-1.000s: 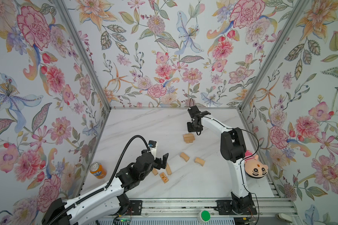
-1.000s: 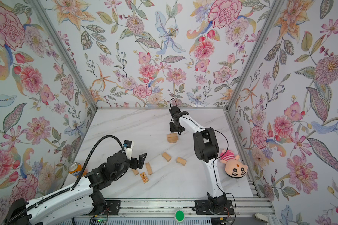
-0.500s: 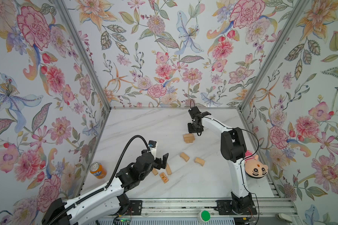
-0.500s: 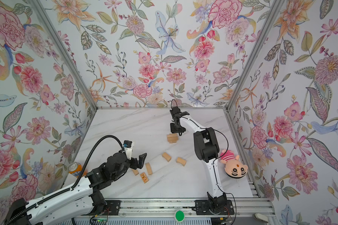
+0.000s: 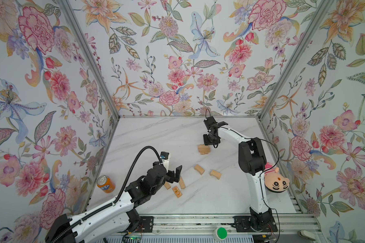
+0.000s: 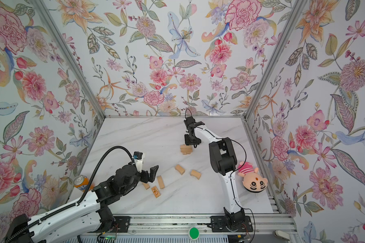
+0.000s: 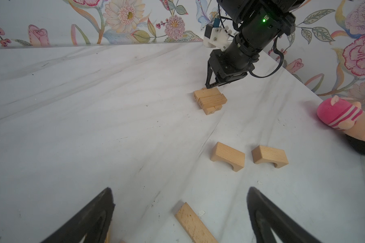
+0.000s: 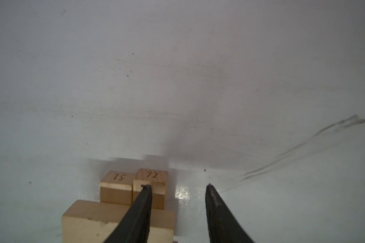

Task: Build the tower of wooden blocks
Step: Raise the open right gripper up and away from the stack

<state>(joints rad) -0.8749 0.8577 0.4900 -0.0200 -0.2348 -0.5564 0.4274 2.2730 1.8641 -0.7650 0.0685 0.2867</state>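
Left wrist view: our left gripper [image 7: 180,188] gapes wide, nearest the slanting wood block [image 7: 195,223], well apart from the tower [image 7: 210,101]; right gripper [image 7: 212,84] narrow, empty.

One finger [image 8: 139,210] of my right gripper [image 8: 178,187] covers part of the tower [image 8: 86,221], which the frame edge crops. At four o'clock on the tabletop [image 5: 156,136], my right arm hides part of the plush doll [image 5: 277,183].
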